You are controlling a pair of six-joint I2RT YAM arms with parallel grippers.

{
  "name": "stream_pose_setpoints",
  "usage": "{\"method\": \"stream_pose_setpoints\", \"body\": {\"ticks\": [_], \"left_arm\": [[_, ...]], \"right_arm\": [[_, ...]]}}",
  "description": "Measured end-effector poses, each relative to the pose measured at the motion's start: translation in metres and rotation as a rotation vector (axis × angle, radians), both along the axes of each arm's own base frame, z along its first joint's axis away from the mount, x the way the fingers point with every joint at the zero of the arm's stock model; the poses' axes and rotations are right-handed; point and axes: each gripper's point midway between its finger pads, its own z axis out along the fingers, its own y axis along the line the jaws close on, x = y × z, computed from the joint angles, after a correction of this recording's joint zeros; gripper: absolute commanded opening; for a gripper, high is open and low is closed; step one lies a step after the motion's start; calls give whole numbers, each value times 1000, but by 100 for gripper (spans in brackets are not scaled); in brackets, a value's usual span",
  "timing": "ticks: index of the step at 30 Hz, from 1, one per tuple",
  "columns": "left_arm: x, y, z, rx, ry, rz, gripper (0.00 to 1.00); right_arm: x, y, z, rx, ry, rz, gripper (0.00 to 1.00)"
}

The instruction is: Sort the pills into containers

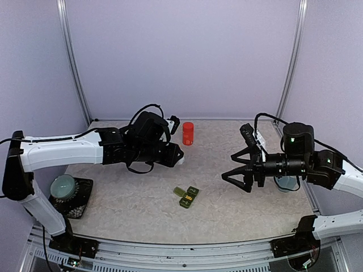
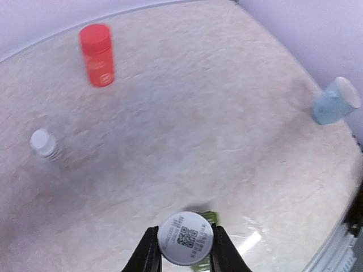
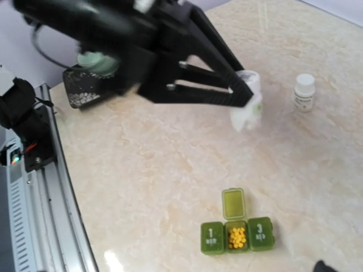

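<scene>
The containers (image 3: pixel 238 235) are a dark green strip of three compartments lying on the table, also seen in the top view (image 1: pixel 187 196). The middle lid stands open over yellow pills (image 3: pixel 237 237); the outer two lids are down. My left gripper (image 2: pixel 185 229) is shut on a white pill bottle (image 2: pixel 185 239) with a QR code on its end, held above the table just beyond the containers (image 2: pixel 209 217). In the top view the left gripper (image 1: pixel 177 156) is at mid-table. The right gripper (image 1: pixel 228 166) hangs open and empty to the right of the containers.
A red bottle (image 1: pixel 188 133) stands at the back centre, and a second small white bottle (image 3: pixel 304 92) stands near it. A pale blue mug (image 2: pixel 334 102) sits by the right edge behind my right arm. A black stand with a pale green dish (image 1: pixel 67 190) is at the front left.
</scene>
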Motion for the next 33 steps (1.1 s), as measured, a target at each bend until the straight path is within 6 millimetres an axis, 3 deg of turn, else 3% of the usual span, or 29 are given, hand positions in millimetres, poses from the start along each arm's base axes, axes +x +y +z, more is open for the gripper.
{"method": "stream_pose_setpoints", "body": {"ticks": [6,10,18,21,33], "left_arm": [[53,75,-74,157,62,225,19],[80,111,-107,198,96,344,18],[112,135,-154,237,141,452,16],[119,142,-163,245,143,477,16],[145,151,-162,206,76,548,23]], "right_arm": [[2,-4,2,3,-19,-21,100],[0,-9,5,14,-33,-27,100],[-3,-15,0,14,-37,-36,100],[-4,-16,-2,15,-35,-38,100],[-5,-17,-5,31,-33,-40,100]]}}
